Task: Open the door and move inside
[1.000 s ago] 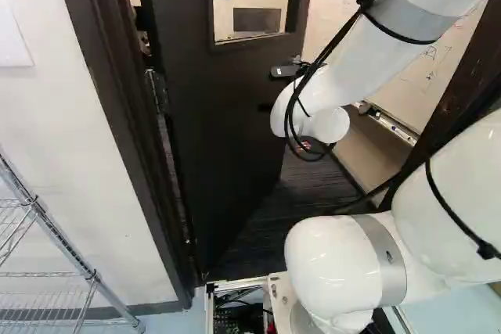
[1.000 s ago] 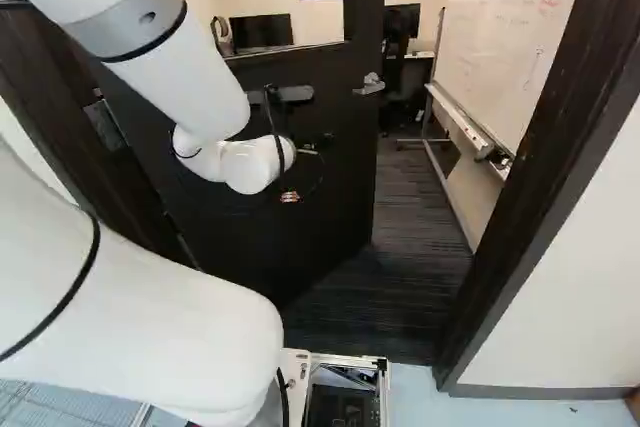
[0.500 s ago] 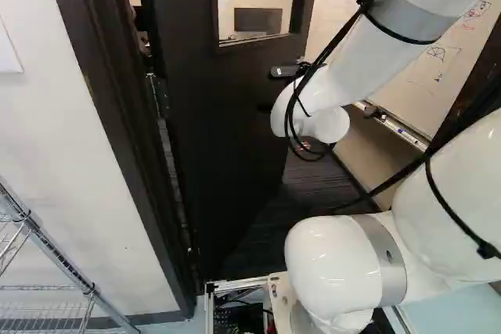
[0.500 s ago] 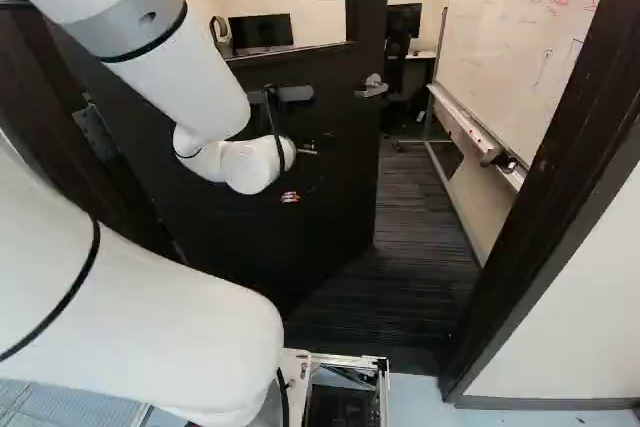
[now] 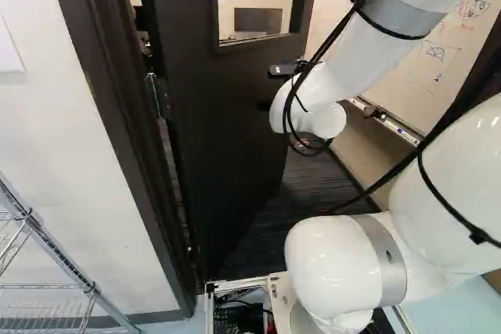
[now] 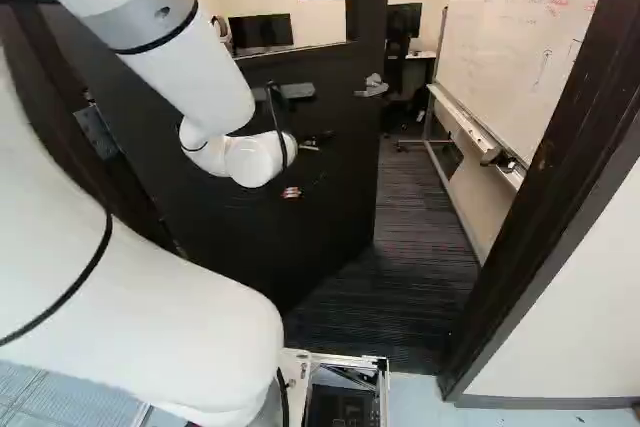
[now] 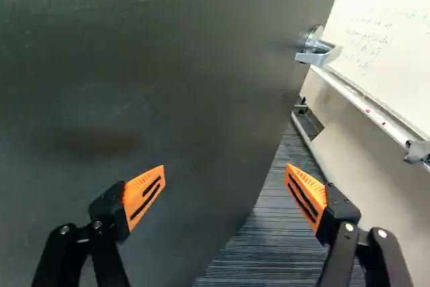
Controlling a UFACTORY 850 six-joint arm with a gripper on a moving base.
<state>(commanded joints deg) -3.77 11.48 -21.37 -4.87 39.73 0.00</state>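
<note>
Beyond the dark, windowed door (image 6: pixel 325 222), striped dark carpet (image 6: pixel 425 237) stretches into a cream-walled room. The door stands partly open; carpet shows between its free edge and the dark wooden frame (image 6: pixel 560 197) to its right. Past that edge stands a whiteboard (image 6: pixel 510 57) with red and dark handwriting too small to read. The silver lever handle (image 6: pixel 372 88) sits by the door's free edge. At the door's near face, the black gripper with orange pads (image 6: pixel 300 169) has its two fingers spread wide, holding nothing; whether they touch the door cannot be told.
</note>
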